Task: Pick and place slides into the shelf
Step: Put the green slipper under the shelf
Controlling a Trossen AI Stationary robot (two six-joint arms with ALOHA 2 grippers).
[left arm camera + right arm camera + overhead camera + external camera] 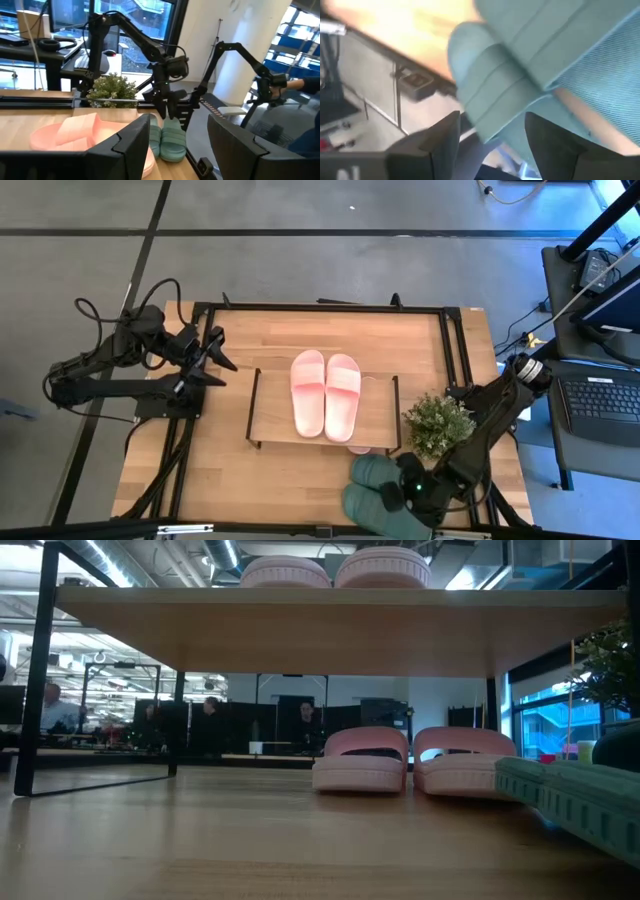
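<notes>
A light pink pair of slides (pixel 325 395) lies on the shelf's wooden top board (pixel 275 405). A second pink pair (pixel 415 760) rests on its soles on the table under that board. The dark green pair (pixel 368 488) lies at the table's near right corner. My right gripper (pixel 405 492) is open and slants down just above the green slides (pixel 170 142). In the right wrist view a green strap (pixel 490 85) fills the space ahead of the fingers. My left gripper (pixel 218 352) waits open and level at the table's far left.
A small potted plant (pixel 437 423) stands right of the shelf, just behind the green slides. Thin black wire legs (pixel 40 670) carry the shelf board. A black frame (pixel 330 308) runs round the table. Bare wood lies left of the shelf. People sit in the room behind.
</notes>
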